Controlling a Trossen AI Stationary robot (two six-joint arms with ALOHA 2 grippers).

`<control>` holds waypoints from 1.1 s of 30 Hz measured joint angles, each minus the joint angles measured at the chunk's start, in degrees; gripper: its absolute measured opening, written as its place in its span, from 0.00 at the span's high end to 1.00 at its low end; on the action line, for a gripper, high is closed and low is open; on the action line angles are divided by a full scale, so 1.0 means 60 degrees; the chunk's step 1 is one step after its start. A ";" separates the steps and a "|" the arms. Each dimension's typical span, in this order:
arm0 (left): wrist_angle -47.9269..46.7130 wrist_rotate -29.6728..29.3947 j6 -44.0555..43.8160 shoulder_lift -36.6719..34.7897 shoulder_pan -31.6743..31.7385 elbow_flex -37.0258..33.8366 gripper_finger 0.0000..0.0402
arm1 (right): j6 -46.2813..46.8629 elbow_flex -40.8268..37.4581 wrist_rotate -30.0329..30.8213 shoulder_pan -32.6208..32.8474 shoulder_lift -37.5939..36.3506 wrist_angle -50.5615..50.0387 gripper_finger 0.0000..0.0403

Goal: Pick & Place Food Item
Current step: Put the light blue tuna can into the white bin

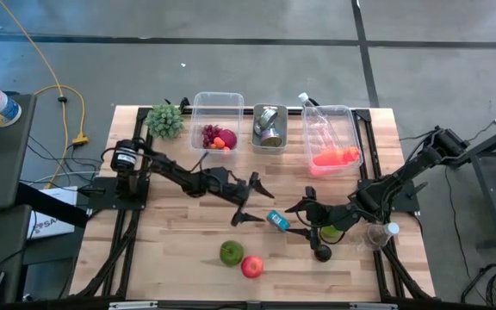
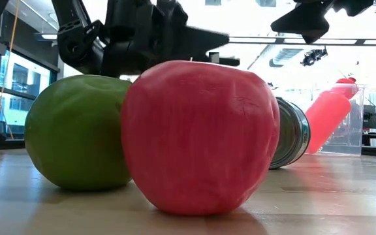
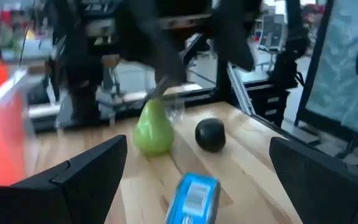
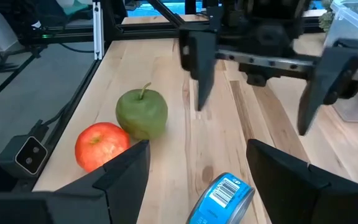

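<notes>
Bright overhead light; left wrist view motion-blurred.

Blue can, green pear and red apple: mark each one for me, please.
blue can (image 1: 277, 220), high view, middle of its side.
green pear (image 3: 152, 132), left wrist view, its wide lower body.
red apple (image 4: 100, 144), right wrist view, middle of its front skin.
</notes>
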 joint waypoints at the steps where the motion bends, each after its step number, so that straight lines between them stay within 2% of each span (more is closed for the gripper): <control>1: -0.0048 -0.0069 0.0266 -0.0001 -0.0070 0.0071 0.04 | 0.0000 0.0000 0.0010 0.0000 0.0000 0.0037 0.36; 5: -0.0616 -0.0533 0.0700 0.0165 -0.0303 0.0531 0.04 | 0.0000 0.0000 0.0009 0.0000 0.0000 0.0204 0.36; 12: -0.1026 -0.0910 -0.0024 0.0899 -0.0395 0.1036 0.04 | 0.0000 0.0000 0.0006 0.0000 0.0000 0.0202 0.36; 22: -0.1157 -0.1272 0.0893 0.1113 -0.0481 0.1111 0.04 | -0.0007 0.0000 0.0005 0.0000 0.0000 0.0200 0.36; 33: -0.1862 -0.1468 0.1030 0.1125 -0.0517 0.1122 0.04 | -0.0004 0.0000 0.0006 0.0000 0.0000 0.0200 0.36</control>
